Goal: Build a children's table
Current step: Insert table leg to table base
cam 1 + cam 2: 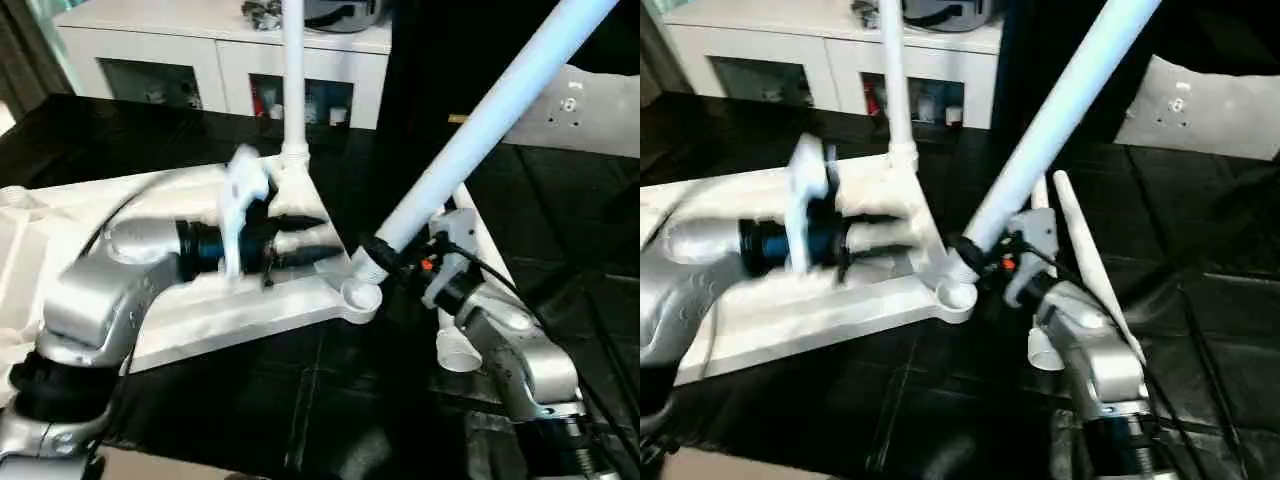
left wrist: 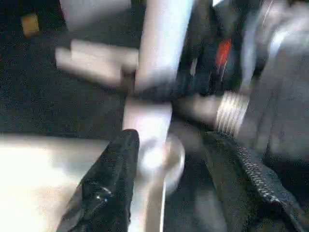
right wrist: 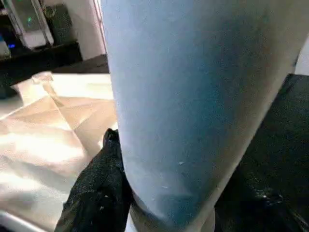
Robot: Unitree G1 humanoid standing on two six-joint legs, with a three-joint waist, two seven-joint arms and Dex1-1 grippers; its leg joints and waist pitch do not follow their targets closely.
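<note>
Right claw (image 1: pixel 385 255) grips leg (image 1: pixel 490 120) at near tabletop corner.

I seem to be working in a home-like room set up for testing. A white cabinet (image 1: pixel 230 50) with glass-fronted shelves holding small items stands ahead of me, and black floor mats (image 1: pixel 300 400) cover the ground under my arms.
</note>
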